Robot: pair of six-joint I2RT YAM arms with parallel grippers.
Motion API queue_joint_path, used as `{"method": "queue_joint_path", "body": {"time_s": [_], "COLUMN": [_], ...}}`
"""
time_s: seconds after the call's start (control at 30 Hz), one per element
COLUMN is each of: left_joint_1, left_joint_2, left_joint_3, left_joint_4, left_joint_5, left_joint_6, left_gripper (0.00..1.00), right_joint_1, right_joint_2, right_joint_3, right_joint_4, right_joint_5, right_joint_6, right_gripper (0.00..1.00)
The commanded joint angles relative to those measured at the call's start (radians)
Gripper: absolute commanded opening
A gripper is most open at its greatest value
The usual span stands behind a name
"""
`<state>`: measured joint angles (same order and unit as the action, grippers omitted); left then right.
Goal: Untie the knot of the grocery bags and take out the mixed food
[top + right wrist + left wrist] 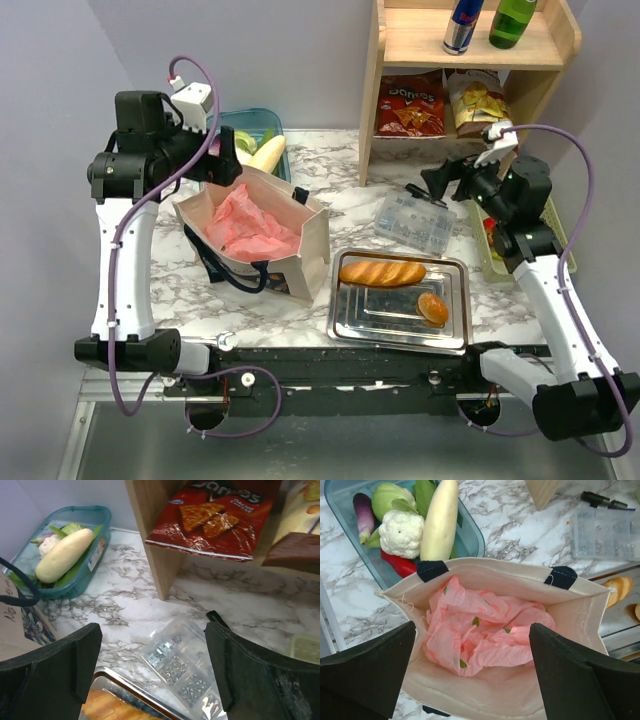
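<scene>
Presently: pink bag (250,228), seemingly untied, inside tote (316,248), centre-left of frame; left gripper (472,635) and right gripper (154,632) both wide open, empty.

Contents of pink bag (485,630) hidden

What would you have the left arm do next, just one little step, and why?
Probably lower the left claw straight into the tote and pinch the pink bag. The claw hangs wide open and empty above the tote's open mouth, the bag lies crumpled inside, and no knot shows, so it likely needs lifting out first.
</scene>
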<state>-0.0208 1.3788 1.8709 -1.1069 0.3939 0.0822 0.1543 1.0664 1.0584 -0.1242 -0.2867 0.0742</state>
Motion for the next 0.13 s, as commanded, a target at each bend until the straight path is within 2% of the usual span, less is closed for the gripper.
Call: {"method": "queue_joint_path", "body": {"time_s": [0.0,0.1], "left_joint_1": [0.005,0.005], "left_joint_2": [0.049,0.077], "left_joint_3": [0.067,0.107], "left_joint_4": [-0.005,0.001], "left_joint_5": [0.021,0.023], "left_joint_6": [-0.071,-0.076], "left_gripper": [0.98,0.99], "right_joint_1": [-0.055,-0.069], "right_joint_2": [-0.057,-0.072], "right_joint_3": [-0.034,-0.039], "right_joint_4": [0.015,0.009], "right_joint_5": [-0.048,-0.053], "right_joint_6": [0.048,0.041], "right_gripper": [0.93,0.93]}}
